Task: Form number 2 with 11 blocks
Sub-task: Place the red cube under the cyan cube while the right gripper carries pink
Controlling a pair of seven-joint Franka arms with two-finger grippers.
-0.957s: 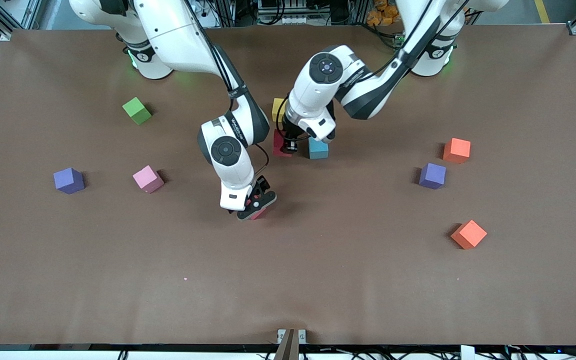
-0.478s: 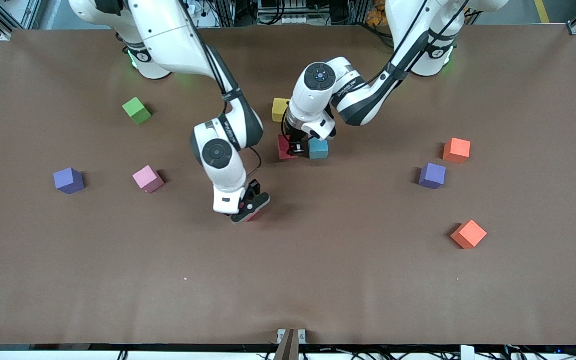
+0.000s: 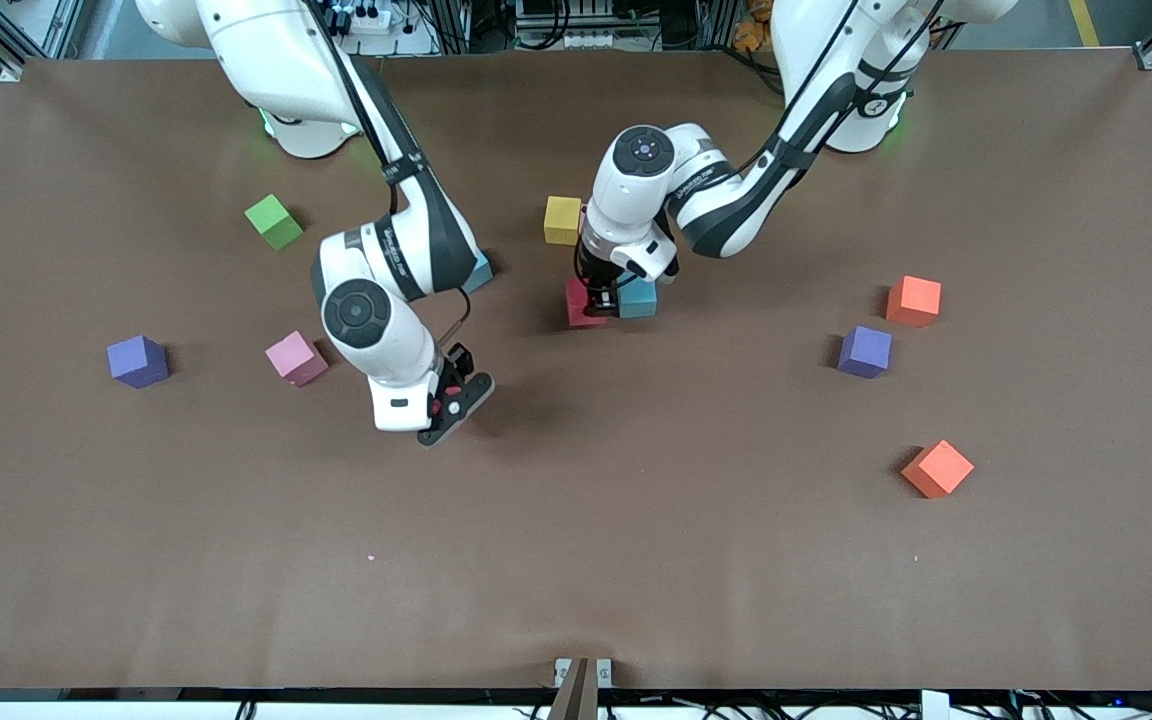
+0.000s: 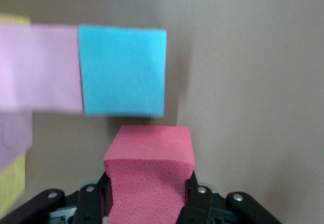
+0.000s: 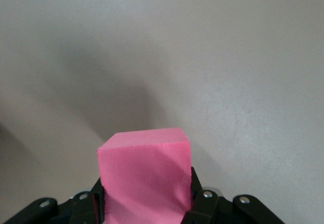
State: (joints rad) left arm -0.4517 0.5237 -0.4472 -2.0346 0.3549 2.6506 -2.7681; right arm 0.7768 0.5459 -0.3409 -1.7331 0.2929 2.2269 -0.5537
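Arms are reaching in from the bases along the top of the front view. The right arm is bending at the elbow and pointing its wrist down and toward the camera, so the right gripper [image 3: 448,408] is hanging in the air over bare table [image 3: 576,560], its pincer visible from this angle. The left arm is folding back toward the table's middle, its wrist pointing straight down, and the left gripper [image 3: 600,296] is holding a red cube [image 3: 578,306] above the table near a light blue cube [image 3: 638,297]. A yellow cube [image 3: 562,219] is lying farther from the camera than those two. Another light blue cube [image 3: 479,272] is peeking out from under the right arm. A pink cube [image 3: 296,358], a purple cube [image 3: 137,361] and a green cube [image 3: 273,221] are lying toward the right arm's end. Two orange cubes [image 3: 914,300] [image 3: 937,468] and a second purple cube [image 3: 865,351] are lying toward the left arm's end.

Seen from the left wrist, the pincer is clamping the red cube [image 4: 150,176] between its black fingers [image 4: 198,203]. The light blue cube [image 4: 124,71] is lying close by and touching a pink cube [image 4: 40,67], with a strip of yellow [image 4: 11,183] at the picture's edge.

Seen from the right wrist, the pincer is squeezing a bright pink cube [image 5: 145,176] between its fingers [image 5: 205,206], holding it up over the plain table surface [image 5: 228,57], where its shadow is falling.
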